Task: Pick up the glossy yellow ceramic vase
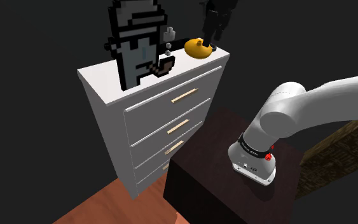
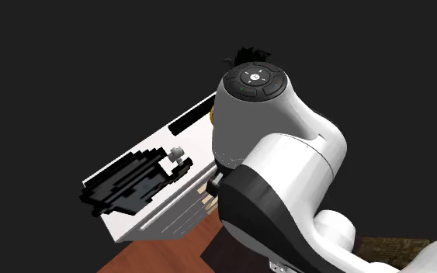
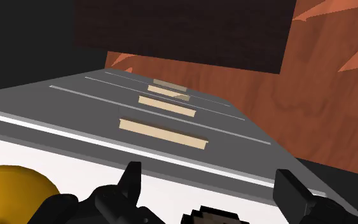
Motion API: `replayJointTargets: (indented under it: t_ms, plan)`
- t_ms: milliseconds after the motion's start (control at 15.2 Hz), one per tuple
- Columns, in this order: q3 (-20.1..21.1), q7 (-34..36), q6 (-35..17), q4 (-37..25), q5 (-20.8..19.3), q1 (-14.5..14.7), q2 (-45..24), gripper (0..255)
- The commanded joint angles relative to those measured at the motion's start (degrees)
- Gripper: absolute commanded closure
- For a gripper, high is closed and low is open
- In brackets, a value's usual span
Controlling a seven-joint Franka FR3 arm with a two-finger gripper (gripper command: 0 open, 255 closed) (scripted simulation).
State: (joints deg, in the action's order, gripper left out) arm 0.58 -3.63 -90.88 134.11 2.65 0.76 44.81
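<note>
- Nearest in the shoulder view, the white arm [image 1: 311, 105] is seen bending over its dark stand [image 1: 199, 181], which is set on a reddish wooden floor [image 1: 117, 203]. In the second exterior view much of the scene is blocked by the same arm [image 2: 286, 178].
- Just beyond the stand a white chest of drawers [image 1: 152, 124] is placed, its fronts fitted with pale tan handles [image 1: 185, 95].
- On the chest's top, toward the shoulder view's left, a blocky black-and-grey pixel figure [image 1: 136, 48] is stood, with a small grey object [image 1: 169, 33] just beside it.
- Farther along that top, at the corner toward the shoulder view's right, the glossy yellow vase [image 1: 198, 48] is set, squat and round with a short neck.
- The black jaws are seen just above and beside the vase, hard to separate from the dark backdrop.
- In the wrist view the jaws are seen released. The two black fingers [image 3: 131, 183] are spread well apart with nothing clasped between them.
- The vase [image 3: 9, 191] is seen outside that gap, beside one finger; whether it is touched cannot be told.
- Past the fingers, the drawer fronts and handles [image 3: 163, 133] are seen dropping away to the floor [image 3: 304, 108].
</note>
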Motion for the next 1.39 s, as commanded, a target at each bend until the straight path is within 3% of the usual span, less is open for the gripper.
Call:
replayJointTargets:
  t_ms: [0, 660, 1320]
  plan:
    - [0.0, 0.0, 0.0, 0.0, 0.0, 0.0, 0.0, 0]
    - [-6.19, -6.07, -9.3, -6.33, -6.3, -3.95, -15.86, 0]
    - [-11.74, -11.5, -15.34, -18.82, -9.0, -7.05, -33.81, 0]
